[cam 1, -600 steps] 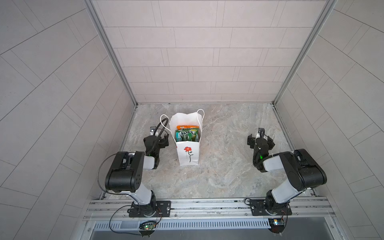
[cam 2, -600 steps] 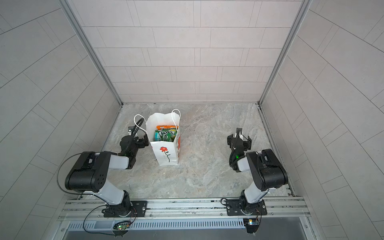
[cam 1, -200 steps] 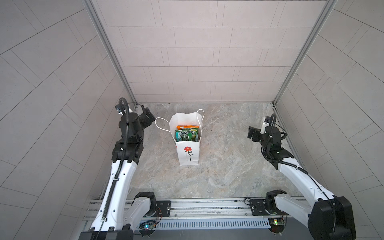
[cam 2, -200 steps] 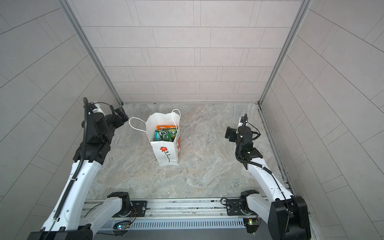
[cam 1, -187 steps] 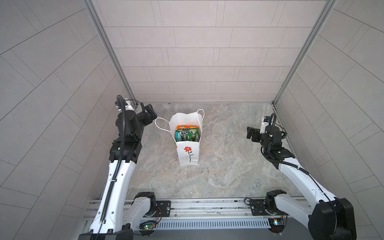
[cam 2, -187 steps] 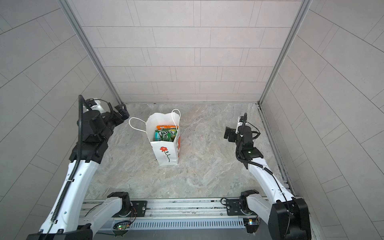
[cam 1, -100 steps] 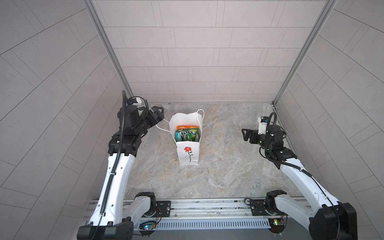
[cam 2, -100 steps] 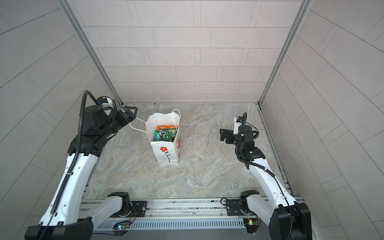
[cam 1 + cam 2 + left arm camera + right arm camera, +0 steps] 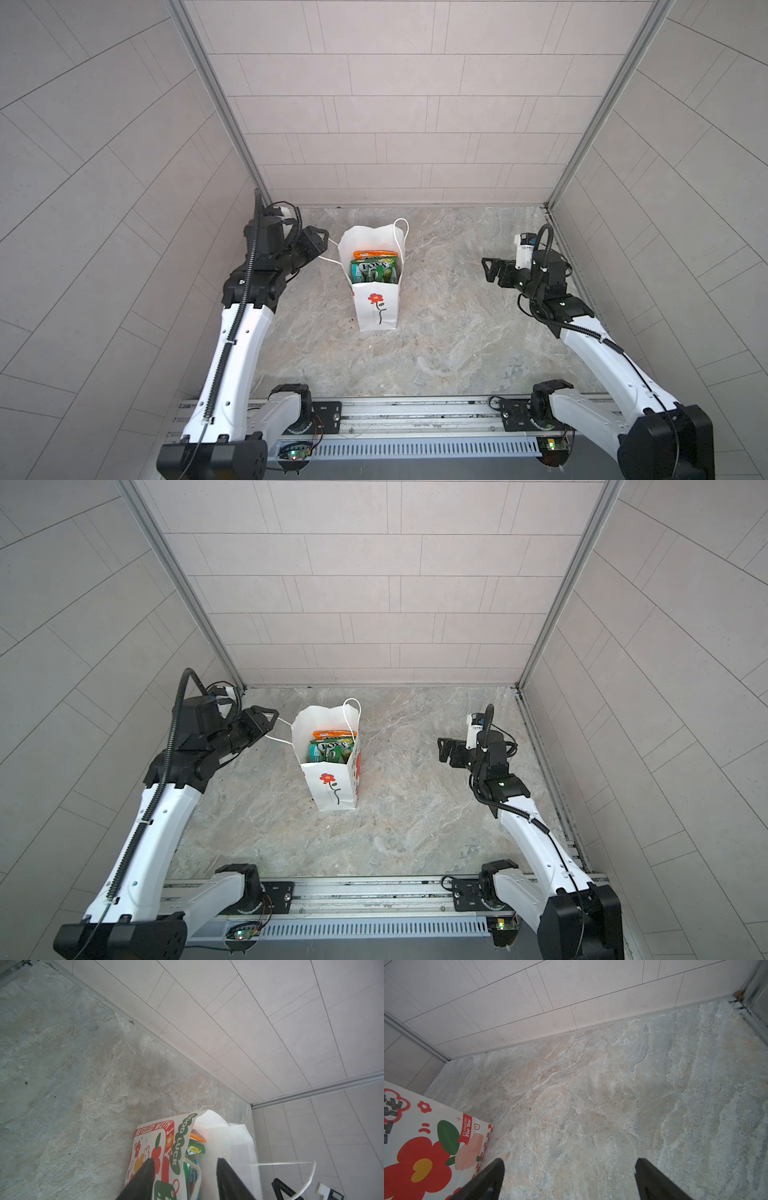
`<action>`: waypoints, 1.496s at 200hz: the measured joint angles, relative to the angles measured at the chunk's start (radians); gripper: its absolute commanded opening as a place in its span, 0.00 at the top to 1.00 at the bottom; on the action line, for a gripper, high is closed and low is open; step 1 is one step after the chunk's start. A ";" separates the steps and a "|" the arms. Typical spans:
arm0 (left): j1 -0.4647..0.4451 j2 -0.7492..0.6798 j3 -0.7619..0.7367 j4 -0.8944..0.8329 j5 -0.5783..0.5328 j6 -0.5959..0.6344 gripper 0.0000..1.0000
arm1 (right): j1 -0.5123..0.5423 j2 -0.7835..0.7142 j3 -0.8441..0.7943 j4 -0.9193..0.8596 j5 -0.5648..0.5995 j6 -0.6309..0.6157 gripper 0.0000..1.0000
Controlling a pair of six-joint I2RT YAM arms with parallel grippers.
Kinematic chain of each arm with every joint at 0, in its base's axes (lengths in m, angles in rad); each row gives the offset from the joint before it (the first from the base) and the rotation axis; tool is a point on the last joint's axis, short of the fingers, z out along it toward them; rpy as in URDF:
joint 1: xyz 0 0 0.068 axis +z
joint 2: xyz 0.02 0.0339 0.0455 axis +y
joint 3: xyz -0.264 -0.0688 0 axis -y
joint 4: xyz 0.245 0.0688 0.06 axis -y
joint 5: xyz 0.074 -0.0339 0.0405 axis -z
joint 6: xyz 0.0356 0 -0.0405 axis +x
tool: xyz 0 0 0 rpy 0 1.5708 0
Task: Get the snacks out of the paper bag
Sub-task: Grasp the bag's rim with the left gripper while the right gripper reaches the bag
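The white paper bag [image 9: 376, 307] [image 9: 330, 787] stands upright mid-table, with a red flower on its front. The snacks show in its open mouth: an orange pouch [image 9: 376, 253] at the back and a green pouch [image 9: 374, 266] [image 9: 332, 746] in front of it. My left gripper [image 9: 320, 237] [image 9: 270, 715] hovers just left of the bag's rim, by the left cord handle [image 9: 326, 259]. Its jaws are partly apart and frame the bag's mouth [image 9: 185, 1165]. I cannot tell whether the cord lies between them. My right gripper [image 9: 488, 270] [image 9: 569, 1167] is wide open and empty, well right of the bag.
Tiled walls close in the marble table [image 9: 436, 332] on three sides. The other cord handle [image 9: 401, 226] stands up at the bag's back right. The arm bases sit on a rail [image 9: 415, 419] along the front edge.
My left gripper has swung right to the bag's left handle and its jaws have narrowed. The right gripper has edged left toward the bag, still wide open.
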State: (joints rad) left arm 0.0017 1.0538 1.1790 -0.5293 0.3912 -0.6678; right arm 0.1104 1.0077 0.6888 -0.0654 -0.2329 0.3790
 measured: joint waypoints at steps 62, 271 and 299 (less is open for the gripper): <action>0.000 0.012 -0.026 0.069 0.045 -0.014 0.80 | 0.000 0.041 0.000 0.002 -0.040 0.000 0.01; -0.038 0.265 0.210 0.117 0.282 0.179 1.00 | 0.512 0.585 -0.007 0.448 -0.127 0.098 0.08; -0.075 0.303 0.258 0.124 0.293 0.189 1.00 | 0.561 0.698 0.025 0.567 -0.127 0.151 0.10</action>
State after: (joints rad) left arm -0.0731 1.3567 1.4368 -0.4057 0.6842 -0.4786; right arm 0.6716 1.7054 0.7139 0.5018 -0.3599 0.5297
